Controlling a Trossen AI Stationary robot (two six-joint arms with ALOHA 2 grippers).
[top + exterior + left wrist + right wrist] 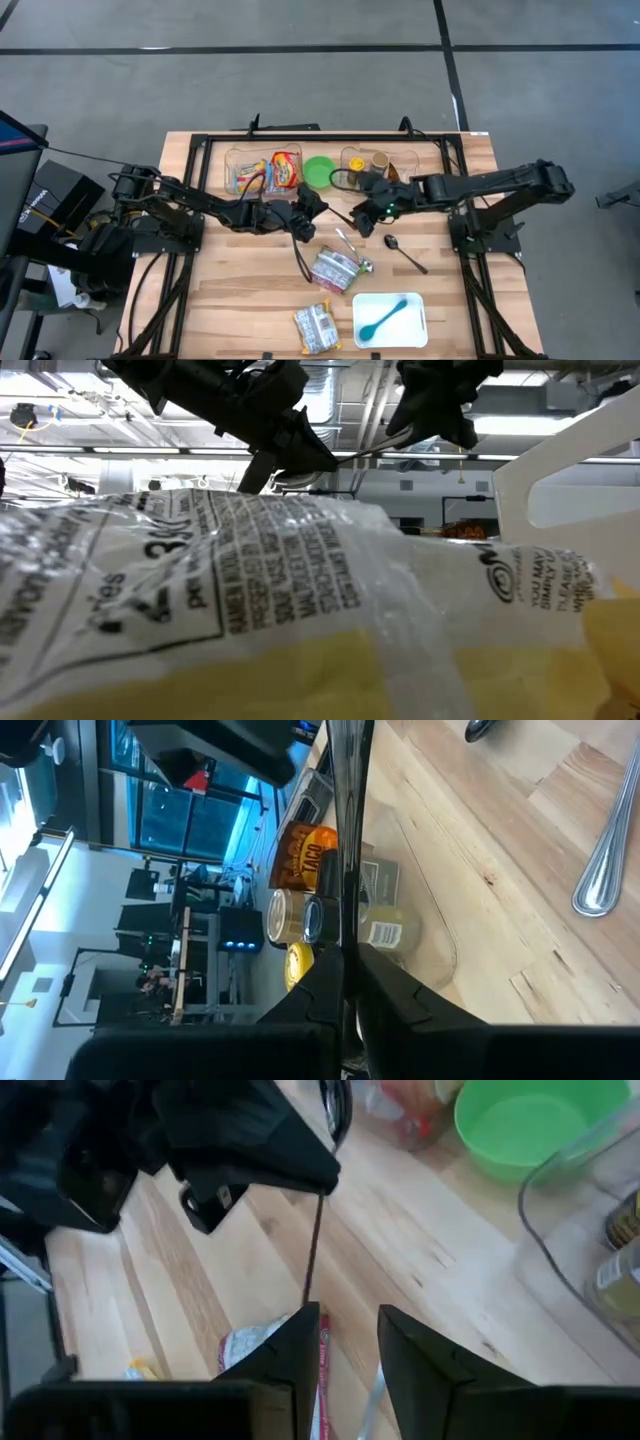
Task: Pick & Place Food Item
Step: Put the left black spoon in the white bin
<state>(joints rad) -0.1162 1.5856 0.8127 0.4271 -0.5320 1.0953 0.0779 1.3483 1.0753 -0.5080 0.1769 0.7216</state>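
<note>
While my left gripper [318, 203] is clamped shut on a thin black rod [313, 1252], my right gripper [362, 214] hangs part-open and empty; silver food packet [336, 268] below both; step: approach; next: close right gripper on rod, open left.

Both arms are dark, almost black, built of slim jointed segments. The left arm [190, 200] trails black cables near its base, and the right arm [490, 185] shows a small green light close to its wrist. Each ends in two flat, angular black fingers [290, 1355] with matte surfaces and sharp, straight edges.
</note>
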